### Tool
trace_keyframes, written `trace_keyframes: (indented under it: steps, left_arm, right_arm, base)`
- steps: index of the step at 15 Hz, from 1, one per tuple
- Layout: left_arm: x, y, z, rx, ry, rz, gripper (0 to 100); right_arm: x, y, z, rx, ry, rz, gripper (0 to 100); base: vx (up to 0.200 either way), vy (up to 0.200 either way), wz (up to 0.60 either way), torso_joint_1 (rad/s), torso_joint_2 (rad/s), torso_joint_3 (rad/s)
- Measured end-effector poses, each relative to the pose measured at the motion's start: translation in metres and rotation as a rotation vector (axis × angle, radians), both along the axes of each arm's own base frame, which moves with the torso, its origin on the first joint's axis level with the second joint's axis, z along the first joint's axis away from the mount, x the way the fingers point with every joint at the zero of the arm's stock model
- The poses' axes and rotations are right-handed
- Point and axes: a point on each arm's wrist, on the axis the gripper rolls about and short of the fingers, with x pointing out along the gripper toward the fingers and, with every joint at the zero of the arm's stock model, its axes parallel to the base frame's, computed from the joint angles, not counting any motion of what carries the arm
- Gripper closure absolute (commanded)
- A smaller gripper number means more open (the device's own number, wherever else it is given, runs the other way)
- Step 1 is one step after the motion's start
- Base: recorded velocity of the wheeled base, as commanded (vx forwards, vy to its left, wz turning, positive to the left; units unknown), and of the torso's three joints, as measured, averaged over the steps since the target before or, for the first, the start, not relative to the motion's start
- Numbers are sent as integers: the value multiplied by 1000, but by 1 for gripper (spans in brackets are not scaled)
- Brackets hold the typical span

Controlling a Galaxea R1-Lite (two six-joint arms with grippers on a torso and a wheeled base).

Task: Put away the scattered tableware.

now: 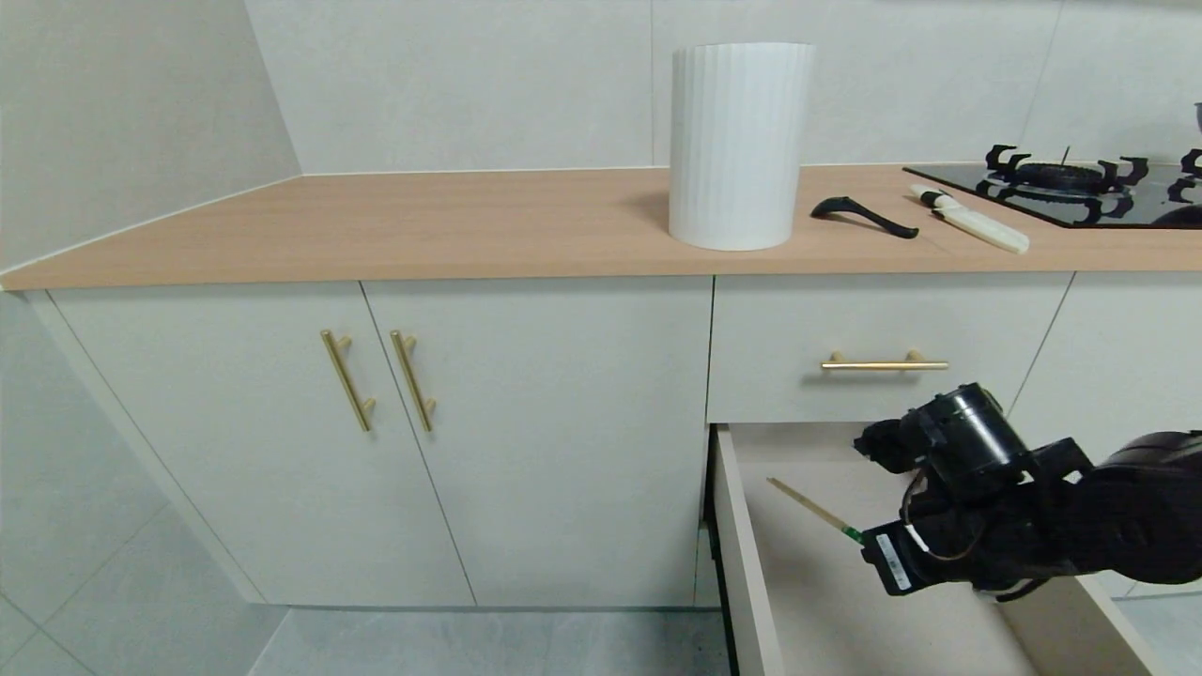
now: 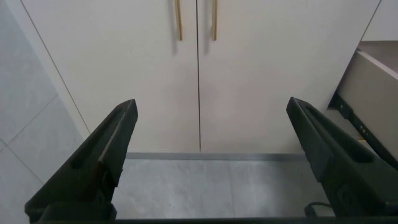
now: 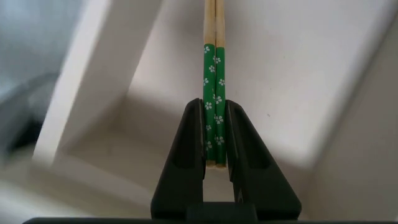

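Note:
A pair of wooden chopsticks [image 1: 812, 507] with green flowered ends [image 3: 214, 74] is clamped in my right gripper [image 1: 869, 545] [image 3: 215, 111]. It holds them over the inside of the open lower drawer [image 1: 742, 554], with their tips pointing toward the drawer's back left. On the wooden counter lie a black-handled utensil [image 1: 862, 214] and a white knife [image 1: 967, 218], to the right of a tall white ribbed container [image 1: 739, 141]. My left gripper [image 2: 211, 112] is open and holds nothing, low in front of the double cabinet doors [image 2: 199, 68].
A closed drawer with a gold handle [image 1: 885, 363] sits just above the open one. A black gas hob [image 1: 1061, 188] occupies the counter's right end. The cabinet doors [image 1: 376, 422] on the left are closed, with grey floor tiles [image 2: 205, 186] below.

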Motion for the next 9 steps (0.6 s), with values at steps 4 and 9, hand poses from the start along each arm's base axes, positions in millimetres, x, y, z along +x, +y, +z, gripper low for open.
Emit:
trace_keyframes:
  steps: [4,9]
  left_arm:
    - [0,0,0,0,0,0,0]
    - [0,0,0,0,0,0,0]
  right_arm:
    - [39,17,-39,10,60,-170,100]
    - [60,26,-76,4,48,-222,100]
  base:
    - [0,0,0,0,0,0]
    - [0,0,0,0,0,0]
